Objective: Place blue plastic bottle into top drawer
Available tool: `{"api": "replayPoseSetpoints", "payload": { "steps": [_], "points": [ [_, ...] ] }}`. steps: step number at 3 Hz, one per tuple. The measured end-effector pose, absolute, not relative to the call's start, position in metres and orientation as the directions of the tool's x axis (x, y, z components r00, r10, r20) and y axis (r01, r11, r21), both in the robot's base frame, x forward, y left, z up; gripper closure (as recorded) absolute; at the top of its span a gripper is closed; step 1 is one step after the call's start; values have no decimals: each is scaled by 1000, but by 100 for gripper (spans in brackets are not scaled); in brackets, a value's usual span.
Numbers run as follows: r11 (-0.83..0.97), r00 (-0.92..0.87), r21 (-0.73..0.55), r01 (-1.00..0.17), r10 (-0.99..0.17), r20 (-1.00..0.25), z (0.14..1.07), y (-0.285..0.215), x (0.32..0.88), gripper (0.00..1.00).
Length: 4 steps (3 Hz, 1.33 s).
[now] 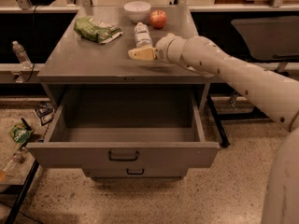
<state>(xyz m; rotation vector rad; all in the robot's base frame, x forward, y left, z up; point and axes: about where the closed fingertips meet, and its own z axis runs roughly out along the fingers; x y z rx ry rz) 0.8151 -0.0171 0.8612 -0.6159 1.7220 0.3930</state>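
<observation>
The blue plastic bottle (142, 33) lies on the grey cabinet top, cap toward the back, its pale label facing up, between the white bowl and the arm. My gripper (140, 54) hovers just in front of the bottle's near end, pointing left, low over the cabinet top and holding nothing. The top drawer (122, 153) is pulled fully out below. Its wide grey inside is bare and its dark pull handle (124, 156) faces me.
A green snack bag (96, 29), a white bowl (137, 9) and a red apple (158, 18) sit at the back of the cabinet top. A shorter lower drawer front (135, 172) shows below. A small clear bottle (20, 53) stands on the left ledge. Litter lies on the floor at left (19, 134).
</observation>
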Motion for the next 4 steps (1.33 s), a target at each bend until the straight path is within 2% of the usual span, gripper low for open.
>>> {"api": "replayPoseSetpoints", "payload": {
  "steps": [1,4],
  "points": [
    [814,-161,-56,-578,-181,-970,858,-6,831,16],
    [833,-182,-57,-550,-186,-966,860,4,839,86]
  ]
}}
